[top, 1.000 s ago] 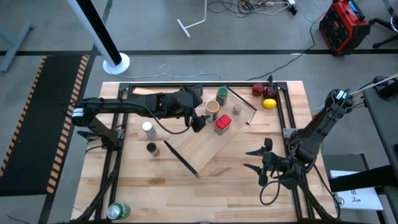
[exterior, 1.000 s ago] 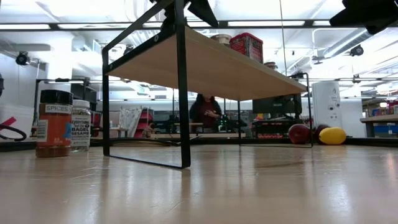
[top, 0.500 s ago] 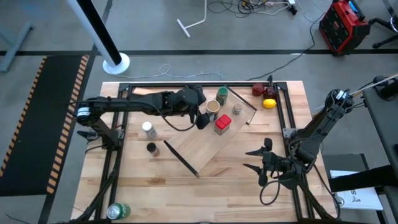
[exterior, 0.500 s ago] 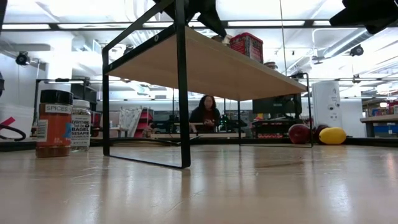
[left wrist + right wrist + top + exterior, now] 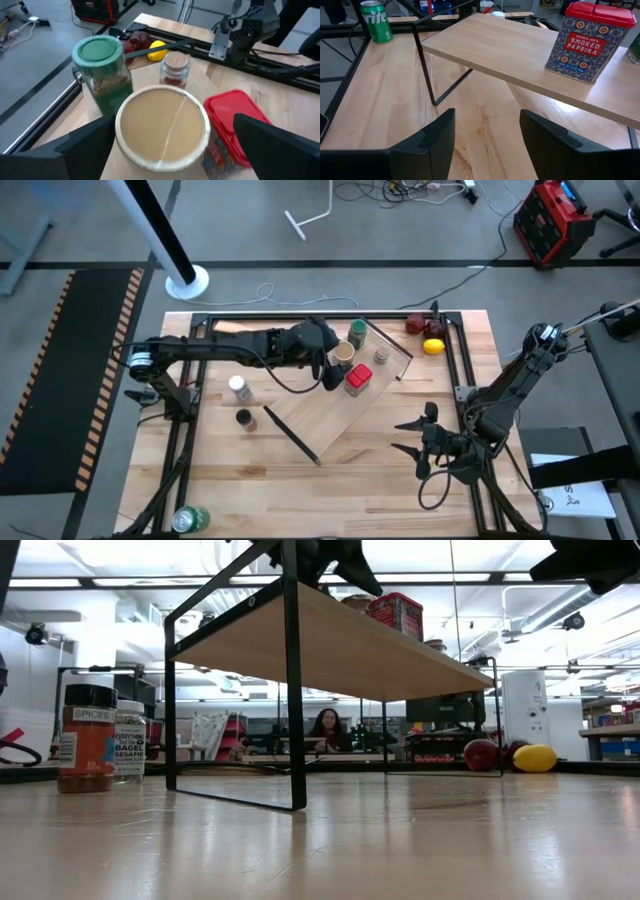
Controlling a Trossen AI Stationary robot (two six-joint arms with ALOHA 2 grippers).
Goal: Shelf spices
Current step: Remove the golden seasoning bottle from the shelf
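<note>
The shelf stands on the table with the green jar, the tan open-top cylinder, the red square tin and the small shaker on its far end. My left gripper hovers open over the shelf, just short of the tan cylinder, which shows between its spread fingers in the left wrist view; neither finger touches it. The white-capped jar and black-capped jar stand on the table left of the shelf. My right gripper waits open at the near right.
A black tube frame rings the table. A lemon and dark red fruit lie at the far right corner. A green can sits at the near left. The shelf's near half is bare board.
My left gripper has moved a little toward the table's right edge, over the shelf and closer to the tan cylinder and the red tin. The containers have stayed where they were.
</note>
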